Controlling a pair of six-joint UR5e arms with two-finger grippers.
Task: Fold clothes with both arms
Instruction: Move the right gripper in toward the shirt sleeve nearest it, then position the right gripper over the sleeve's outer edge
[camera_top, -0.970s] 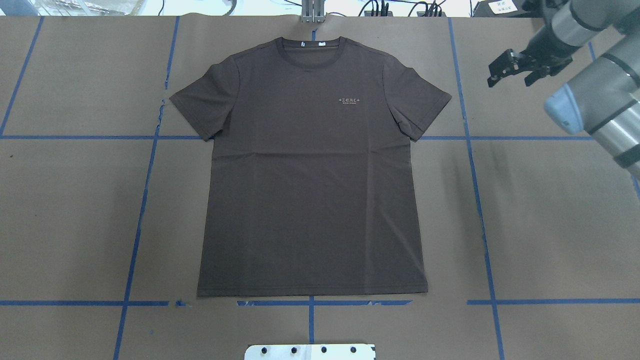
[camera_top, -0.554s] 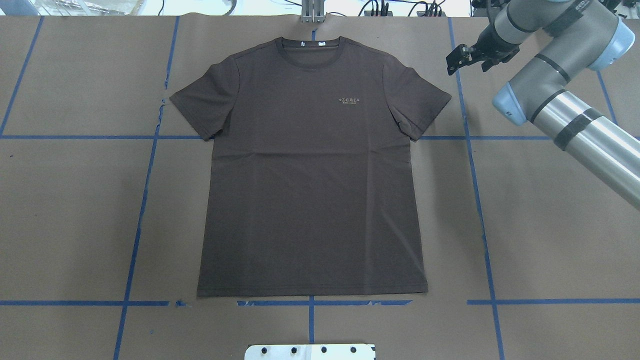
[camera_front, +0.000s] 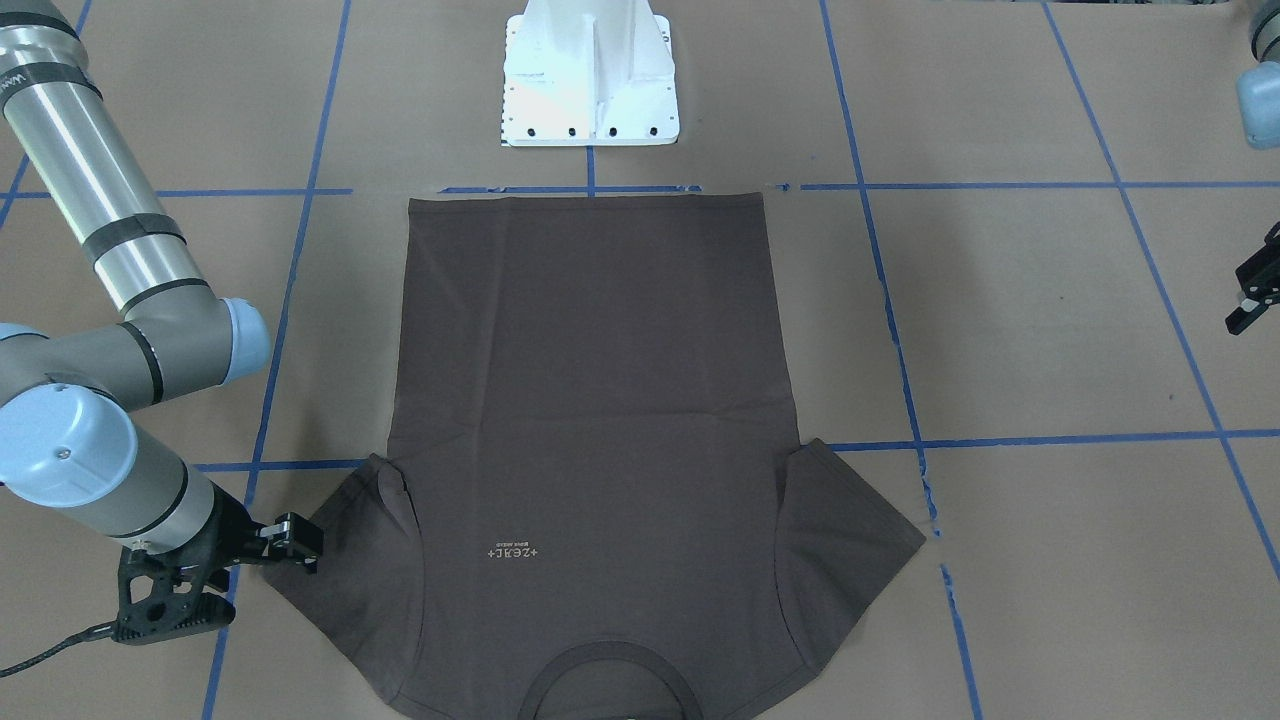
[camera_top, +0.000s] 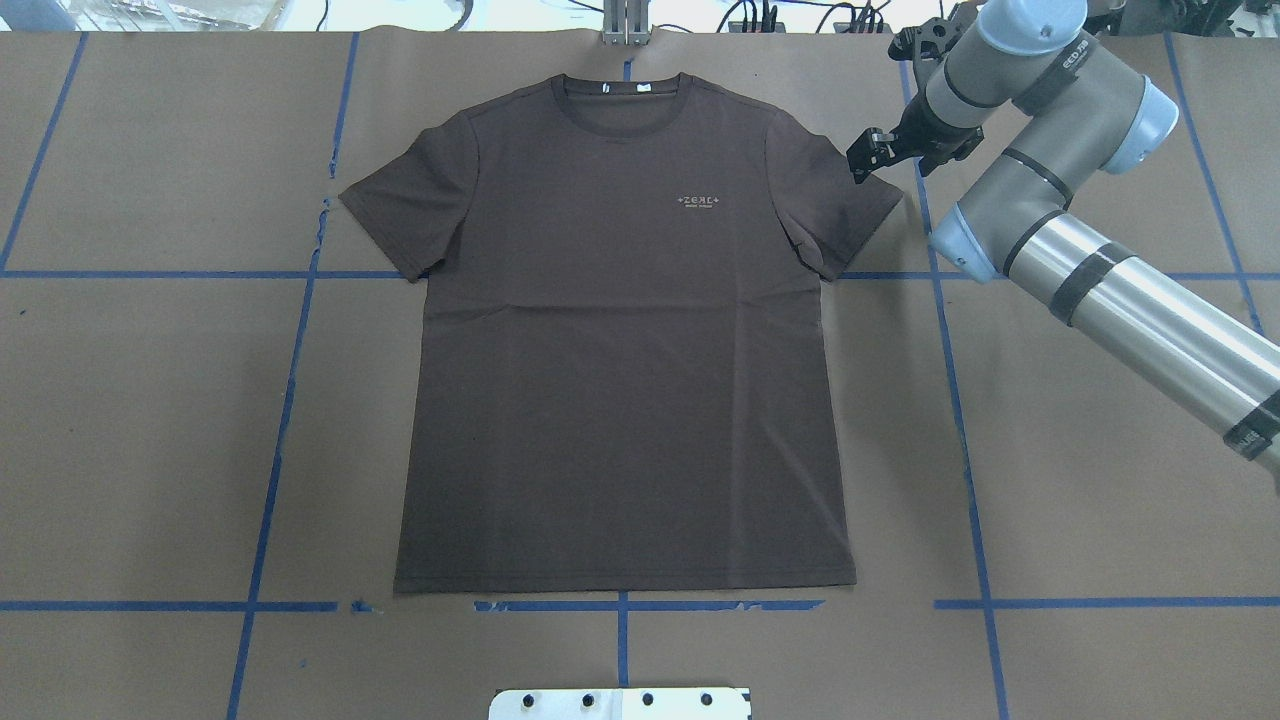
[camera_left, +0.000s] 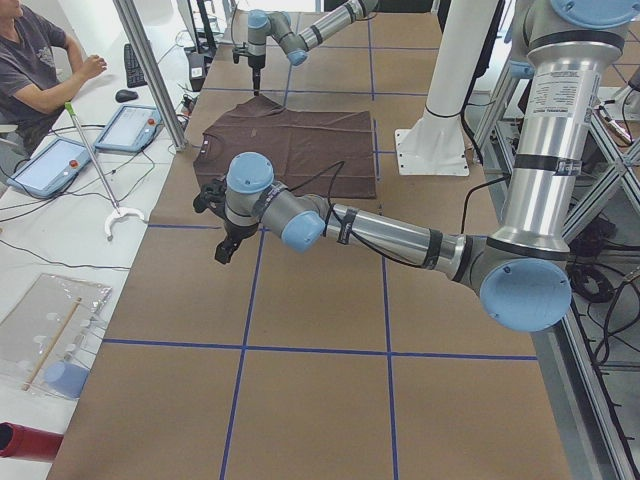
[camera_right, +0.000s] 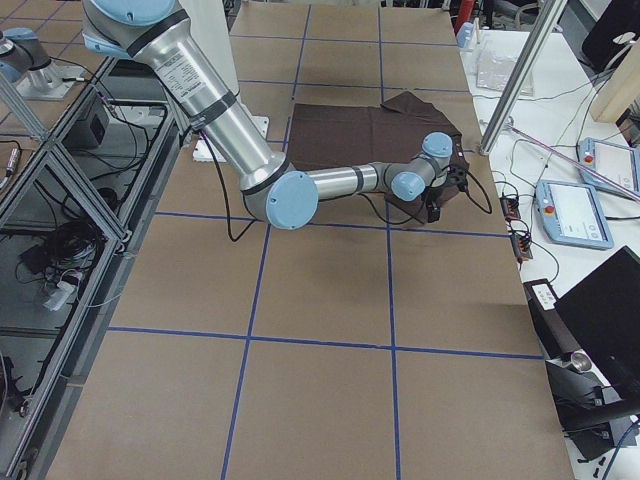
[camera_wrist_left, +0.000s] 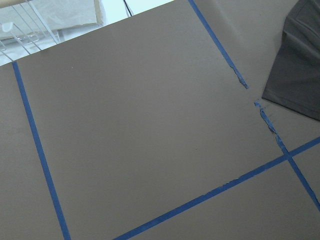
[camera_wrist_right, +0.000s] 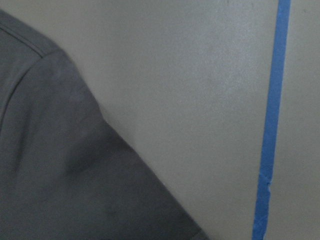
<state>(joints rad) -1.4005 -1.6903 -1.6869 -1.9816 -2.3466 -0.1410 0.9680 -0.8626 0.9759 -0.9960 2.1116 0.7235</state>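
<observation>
Starting overhead, the right gripper (camera_top: 868, 157) is found moved in from the table's far right corner to the outer edge of the sleeve (camera_top: 850, 200) on the robot's right. Its jaws seem parted, though they are poorly resolved. The T-shirt (camera_top: 620, 350) is left unmoved, flat, collar away from the robot. From the front, the left gripper (camera_front: 1255, 290) is cut by the frame edge, so its jaws cannot be judged. At the right wrist, the sleeve is seen near blue tape (camera_wrist_right: 270, 125).

Bare paper (camera_top: 150, 420) flanks the T-shirt (camera_top: 620, 380); a pedestal (camera_top: 620, 703) stands beyond its hem.
</observation>
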